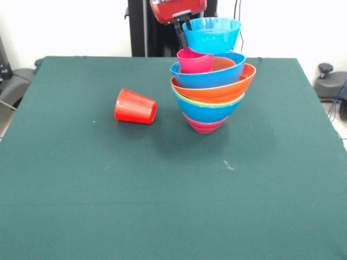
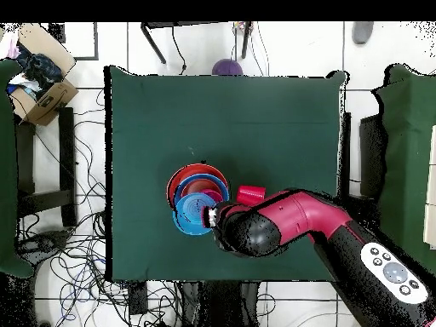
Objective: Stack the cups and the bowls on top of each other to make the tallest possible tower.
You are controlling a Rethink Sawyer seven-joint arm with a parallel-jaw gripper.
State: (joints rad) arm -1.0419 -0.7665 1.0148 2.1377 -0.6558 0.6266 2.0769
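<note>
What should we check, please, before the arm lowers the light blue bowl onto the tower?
1. Claw shut on the rim of the light blue bowl: ok.
2. Bowl raised clear of the pink cup: cannot tell; they look very close in the front view.
3. Tower upright: not ok; the upper blue and orange bowls tilt.
4. Pink cup seated upright in the top blue bowl: ok, it stands at the bowl's side.
5. Red-orange cup out of the way: ok; it lies on its side on the table, apart from the tower.
6. Bowl centred over the tower: cannot tell; the arm hides part of it overhead.
</note>
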